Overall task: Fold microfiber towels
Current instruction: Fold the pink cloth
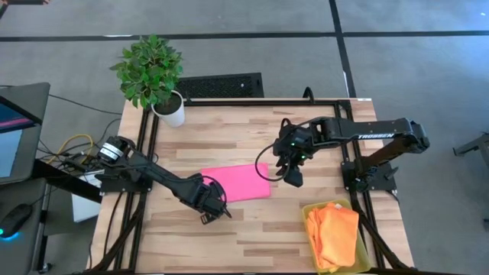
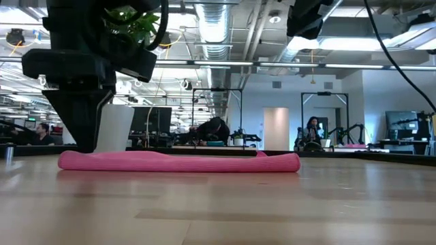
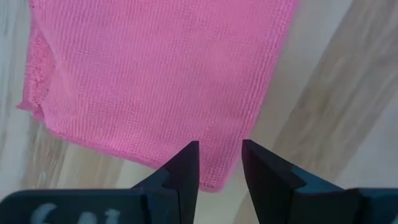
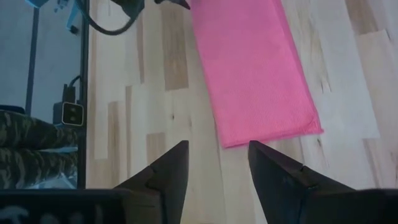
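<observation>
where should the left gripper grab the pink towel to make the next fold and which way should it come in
Probably the corner of the pink towel that lies just ahead of the left gripper, coming down from above. The towel lies flat on the table as a folded strip, so only an edge or corner gives the open fingers something to pinch. The right gripper hovers open past the far short end.

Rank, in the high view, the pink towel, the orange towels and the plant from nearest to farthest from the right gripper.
From the right gripper, open above the table's middle:
1. Pink towel: just beside it, toward the left arm.
2. Orange towels: in the yellow bin at the table's near right corner.
3. Plant: far left corner.
</observation>
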Robot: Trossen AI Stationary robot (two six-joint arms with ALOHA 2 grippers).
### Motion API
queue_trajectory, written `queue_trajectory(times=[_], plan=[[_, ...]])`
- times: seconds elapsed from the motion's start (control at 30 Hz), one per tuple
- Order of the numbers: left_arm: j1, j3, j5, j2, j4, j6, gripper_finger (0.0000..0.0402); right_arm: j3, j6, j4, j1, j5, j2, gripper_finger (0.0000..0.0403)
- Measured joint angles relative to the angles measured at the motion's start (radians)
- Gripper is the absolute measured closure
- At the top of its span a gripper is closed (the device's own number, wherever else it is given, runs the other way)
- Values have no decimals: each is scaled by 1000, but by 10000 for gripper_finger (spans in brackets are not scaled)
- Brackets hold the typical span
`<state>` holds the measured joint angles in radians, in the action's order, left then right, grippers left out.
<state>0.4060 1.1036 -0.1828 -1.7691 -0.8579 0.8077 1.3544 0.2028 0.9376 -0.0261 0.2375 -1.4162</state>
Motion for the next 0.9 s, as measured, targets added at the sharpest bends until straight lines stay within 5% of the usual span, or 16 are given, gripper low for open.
queue_trajectory(times=[0.57, 0.8, 0.9], plan=[[-1, -119, 36, 7, 51, -2, 294, 0, 0, -3, 0, -2, 1, 214], [-1, -125, 30, 5, 49, -1, 387, 0, 1, -3, 1, -2, 1, 214], [-1, -111, 21, 2, 37, 0, 394, 0, 1, -3, 2, -2, 1, 214]])
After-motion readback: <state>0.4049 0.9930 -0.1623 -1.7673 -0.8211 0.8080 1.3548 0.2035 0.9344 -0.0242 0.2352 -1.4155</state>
